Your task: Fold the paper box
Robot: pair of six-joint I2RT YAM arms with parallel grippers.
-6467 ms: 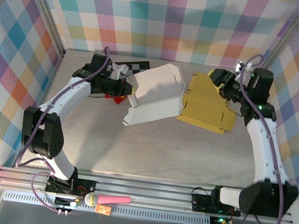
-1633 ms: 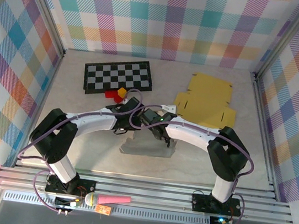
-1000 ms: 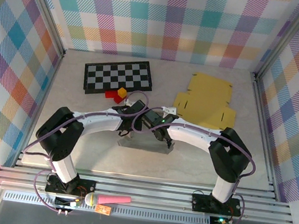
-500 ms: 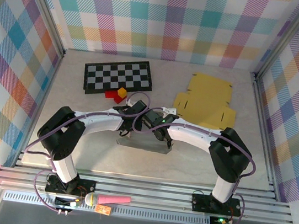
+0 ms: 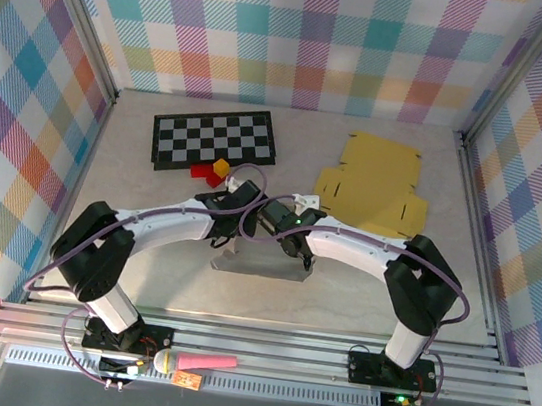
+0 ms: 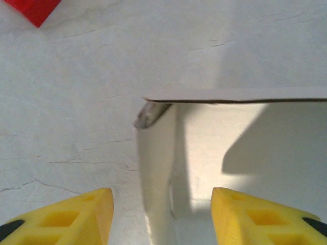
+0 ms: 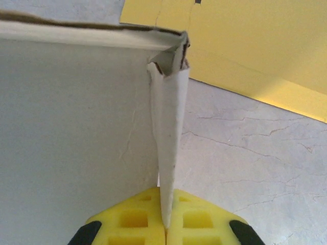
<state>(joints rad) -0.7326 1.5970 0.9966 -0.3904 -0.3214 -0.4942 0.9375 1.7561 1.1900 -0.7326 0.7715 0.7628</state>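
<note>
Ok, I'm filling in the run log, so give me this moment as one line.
phase: folding | left pincer: open, astride paper box wall | right pincer: shut on opposite wall | yellow cardboard: flat, aside

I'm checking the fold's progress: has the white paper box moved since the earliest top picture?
Yes. The white paper box has come toward the near edge, off the checkerboard it covered, away from the yellow cardboard.

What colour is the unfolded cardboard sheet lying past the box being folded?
Yellow; the cardboard sheet shows best in the top external view.
</note>
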